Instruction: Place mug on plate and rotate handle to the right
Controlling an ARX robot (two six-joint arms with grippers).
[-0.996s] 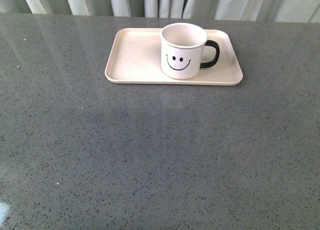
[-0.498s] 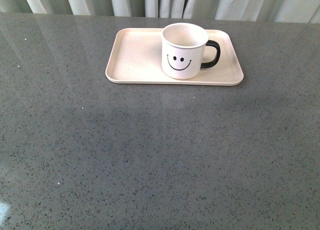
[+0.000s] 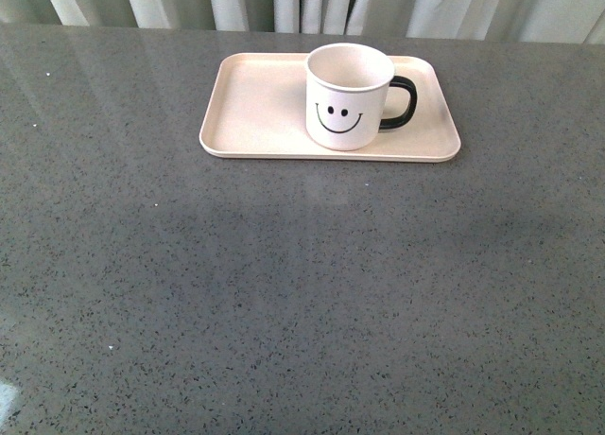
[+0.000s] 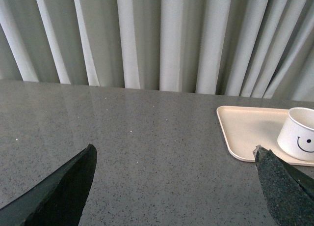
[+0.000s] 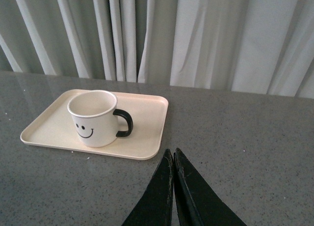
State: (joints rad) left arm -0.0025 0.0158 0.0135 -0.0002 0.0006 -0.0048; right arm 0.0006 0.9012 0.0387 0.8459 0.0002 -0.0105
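mug [image 3: 348, 96]: white, black smiley, upright on plate [image 3: 255, 109], right of centre
handle [image 3: 401, 102]: glossy black loop, pointing right
left gripper [image 4: 171, 186]: jaws wide, empty
right gripper [image 5: 173, 186]: jaws pressed together, empty
counter [image 3: 284, 284]: grey speckled

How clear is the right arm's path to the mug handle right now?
Probably clear. In the right wrist view the handle faces the right gripper with only the plate's edge and bare table between them. The mug stands upright on the plate. The fingers are closed, so they would need opening first.
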